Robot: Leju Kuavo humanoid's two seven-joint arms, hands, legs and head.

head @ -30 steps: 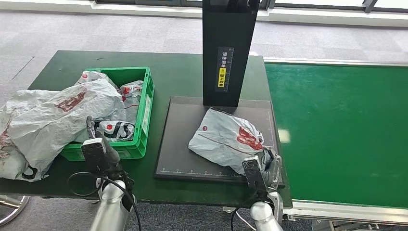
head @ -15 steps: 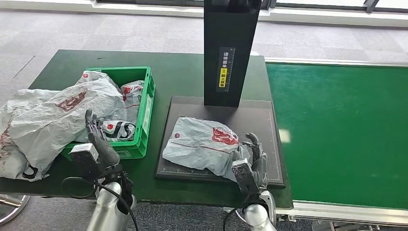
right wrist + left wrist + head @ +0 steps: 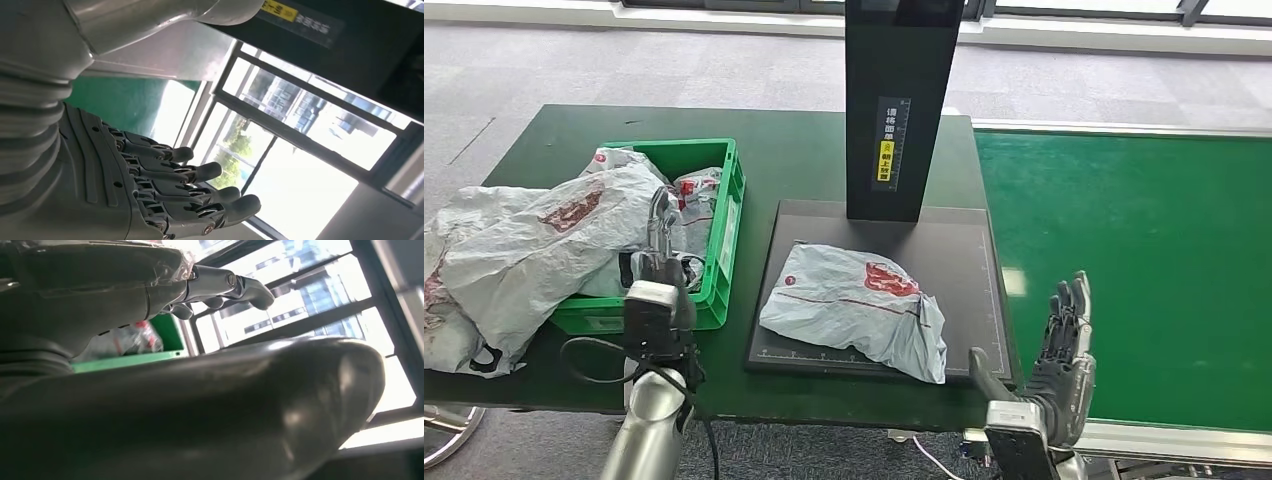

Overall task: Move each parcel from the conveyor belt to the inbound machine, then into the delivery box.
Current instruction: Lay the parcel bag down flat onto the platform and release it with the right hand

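A grey parcel with red print lies flat on the black scanner plate of the inbound machine. My right hand is raised over the near edge of the green conveyor belt, to the right of the plate, with fingers straight and apart and nothing in it; the right wrist view shows the same spread fingers. My left hand is lifted in front of the green delivery box, fingers up, holding nothing. The box holds several grey parcels.
A heap of large grey parcels spills over the box's left side onto the dark green table. The machine's black column stands at the back of the plate. Grey carpet lies beyond the table.
My right hand let go of the parcel, which now lies flat on the plate, and swung right and up over the belt's edge. My left hand rose toward the box's front.
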